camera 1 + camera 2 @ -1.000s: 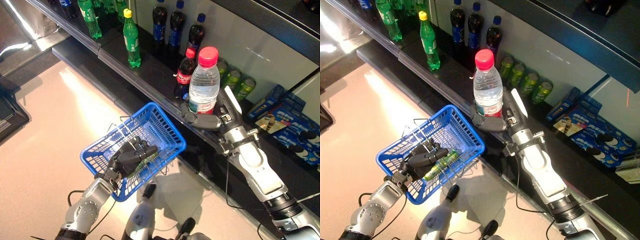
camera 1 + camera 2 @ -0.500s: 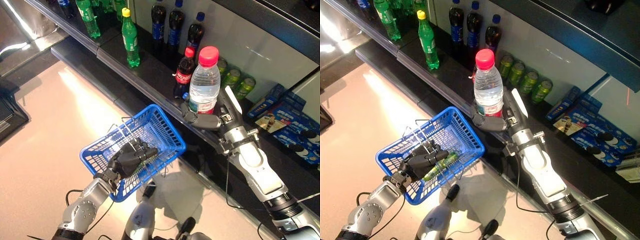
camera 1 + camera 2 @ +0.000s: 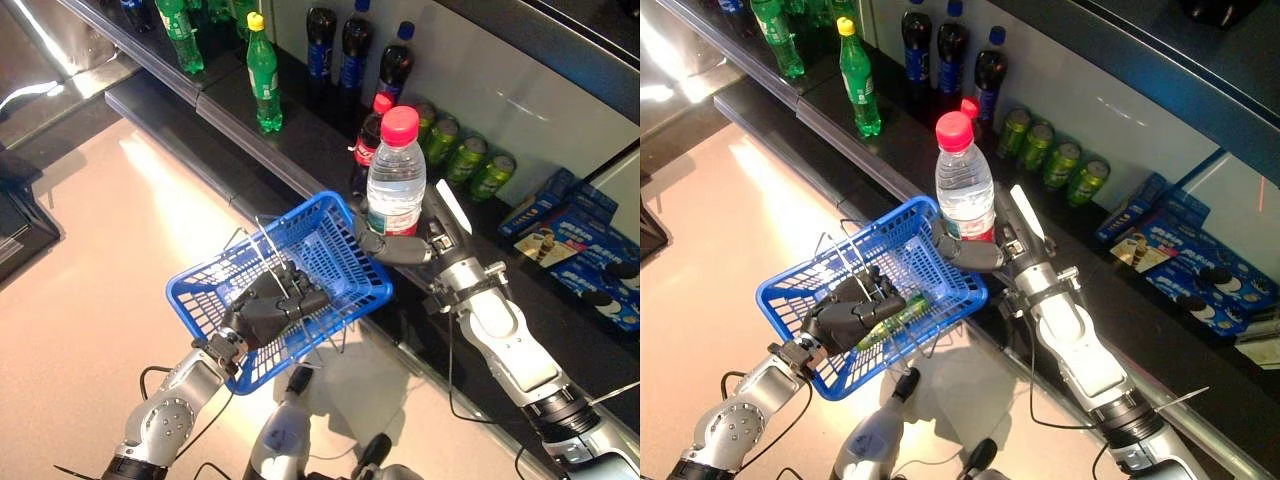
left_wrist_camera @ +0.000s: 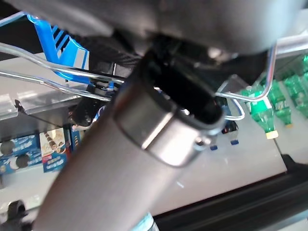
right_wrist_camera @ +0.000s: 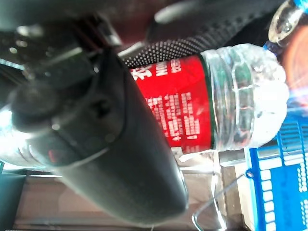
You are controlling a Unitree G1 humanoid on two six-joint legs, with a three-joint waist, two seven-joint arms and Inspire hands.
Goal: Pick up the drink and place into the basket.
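Note:
A clear water bottle [image 3: 396,175] with a pink cap and red label [image 5: 179,105] stands upright in my right hand [image 3: 392,247], whose fingers curl round its lower part. It hangs at the far right rim of the blue wire basket [image 3: 205,285], just above the edge. My left hand [image 3: 268,310] is shut on the basket's metal handles [image 3: 848,263] and holds it up off the floor. A green item [image 3: 892,319] lies inside the basket by that hand.
A dark shelf [image 3: 290,150] runs behind, carrying green bottles [image 3: 263,72], dark cola bottles [image 3: 355,45], green cans [image 3: 468,165] and blue snack boxes [image 3: 570,240]. A pale floor [image 3: 100,240] lies to the left.
My right hand has carried the water bottle left and slightly down, to the basket's rim. My left hand has lifted the basket a little towards the bottle.

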